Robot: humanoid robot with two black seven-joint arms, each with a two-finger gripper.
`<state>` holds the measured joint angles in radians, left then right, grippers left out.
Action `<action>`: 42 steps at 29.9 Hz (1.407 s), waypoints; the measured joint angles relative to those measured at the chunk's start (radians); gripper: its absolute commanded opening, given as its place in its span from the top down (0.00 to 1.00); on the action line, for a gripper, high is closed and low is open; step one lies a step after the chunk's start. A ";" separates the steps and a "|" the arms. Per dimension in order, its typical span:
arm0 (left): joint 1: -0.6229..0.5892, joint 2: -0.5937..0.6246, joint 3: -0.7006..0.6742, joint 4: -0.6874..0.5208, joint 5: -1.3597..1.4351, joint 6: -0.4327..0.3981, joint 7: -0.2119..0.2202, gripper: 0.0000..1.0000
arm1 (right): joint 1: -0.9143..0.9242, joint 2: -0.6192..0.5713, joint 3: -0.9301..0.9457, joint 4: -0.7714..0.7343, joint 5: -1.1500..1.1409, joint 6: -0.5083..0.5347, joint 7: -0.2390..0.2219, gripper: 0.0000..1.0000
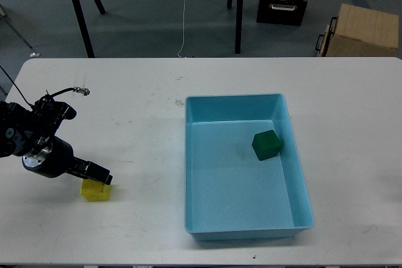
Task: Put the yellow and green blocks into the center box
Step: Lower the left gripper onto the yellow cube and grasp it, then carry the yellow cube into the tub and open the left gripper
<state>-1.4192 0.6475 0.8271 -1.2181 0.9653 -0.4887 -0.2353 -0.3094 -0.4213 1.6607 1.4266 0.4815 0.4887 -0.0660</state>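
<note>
A yellow block (94, 192) lies on the white table at the front left. My left gripper (100, 177) comes in from the left and sits right over the block's top, covering its upper part; its fingers are dark and I cannot tell them apart. A green block (267, 145) rests inside the light blue box (239, 224) at the table's centre right, near the box's right wall. My right gripper is out of view.
The table's far edge runs along the top; beyond it stand black stand legs (78, 10), a black crate (281, 7) and a wooden cabinet (361, 29) on the floor.
</note>
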 measured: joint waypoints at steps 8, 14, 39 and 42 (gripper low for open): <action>0.004 0.034 -0.005 -0.023 0.034 0.000 -0.002 0.33 | -0.007 0.000 -0.001 0.000 0.000 0.000 0.000 0.00; 0.006 0.034 -0.006 -0.035 0.036 0.000 0.003 0.65 | -0.008 0.004 -0.002 0.001 0.000 0.000 0.000 0.00; -0.391 -0.103 -0.109 -0.172 -0.082 0.000 -0.101 1.00 | -0.016 -0.003 0.009 0.008 0.000 0.000 0.000 0.00; -0.396 -0.230 -0.130 -0.144 -0.110 0.000 -0.127 0.97 | -0.016 -0.004 0.010 0.009 0.000 0.000 0.000 0.00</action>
<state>-1.8155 0.4172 0.6973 -1.3625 0.8555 -0.4888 -0.3627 -0.3256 -0.4249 1.6705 1.4353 0.4818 0.4887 -0.0659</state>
